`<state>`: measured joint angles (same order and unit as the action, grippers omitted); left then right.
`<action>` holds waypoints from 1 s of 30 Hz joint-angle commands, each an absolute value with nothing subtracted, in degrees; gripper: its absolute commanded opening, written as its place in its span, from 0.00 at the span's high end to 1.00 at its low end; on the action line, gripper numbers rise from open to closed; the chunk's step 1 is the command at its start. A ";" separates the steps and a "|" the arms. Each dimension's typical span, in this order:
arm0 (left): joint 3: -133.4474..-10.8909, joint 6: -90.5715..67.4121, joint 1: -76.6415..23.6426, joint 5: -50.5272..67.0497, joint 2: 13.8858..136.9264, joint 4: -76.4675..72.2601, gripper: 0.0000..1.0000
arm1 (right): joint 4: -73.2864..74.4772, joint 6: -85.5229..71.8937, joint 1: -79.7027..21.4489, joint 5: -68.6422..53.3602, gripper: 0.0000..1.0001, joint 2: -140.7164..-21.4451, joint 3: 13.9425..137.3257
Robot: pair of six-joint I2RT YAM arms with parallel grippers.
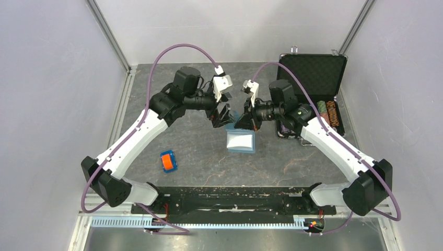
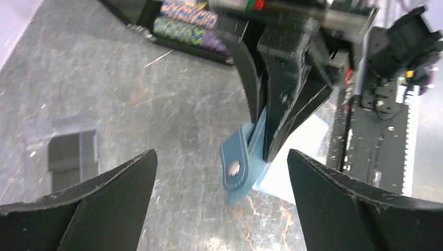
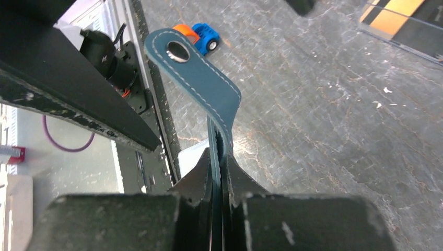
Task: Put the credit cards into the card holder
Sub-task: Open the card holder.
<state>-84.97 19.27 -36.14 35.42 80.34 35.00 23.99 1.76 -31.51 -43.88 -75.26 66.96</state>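
Card holder (image 3: 203, 89) is clamped by its flap in the right gripper (image 3: 217, 157); left gripper (image 1: 223, 115), apart at nine o'clock, should pin the lower cover flat.

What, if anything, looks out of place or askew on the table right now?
The card holder hangs askew: the right tool is shut on its snap-tab flap, holding the whole holder up off the table while the pale inside lies open. The left tool hangs open nearby. Nothing looks spilled or damaged.

Top view overhead, whole table (image 1: 292, 162); wrist views close, facing each other, sharing card holder (image 2: 239, 166).
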 commanded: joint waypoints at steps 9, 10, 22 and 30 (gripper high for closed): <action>-77.08 -0.84 -36.21 10.54 71.71 30.17 0.00 | 14.31 -8.64 -25.66 -35.24 1.00 -74.13 65.58; -77.68 -3.37 -36.13 10.00 72.26 31.74 0.00 | 13.70 -9.22 -24.78 -35.20 1.00 -73.83 65.10; -72.33 -30.83 -32.26 34.48 81.01 24.54 0.11 | 7.68 -15.52 -20.22 -37.27 1.00 -73.79 62.25; -71.84 -33.78 -32.28 40.76 85.08 21.64 0.23 | 7.78 -16.75 -19.86 -36.65 1.00 -72.75 60.58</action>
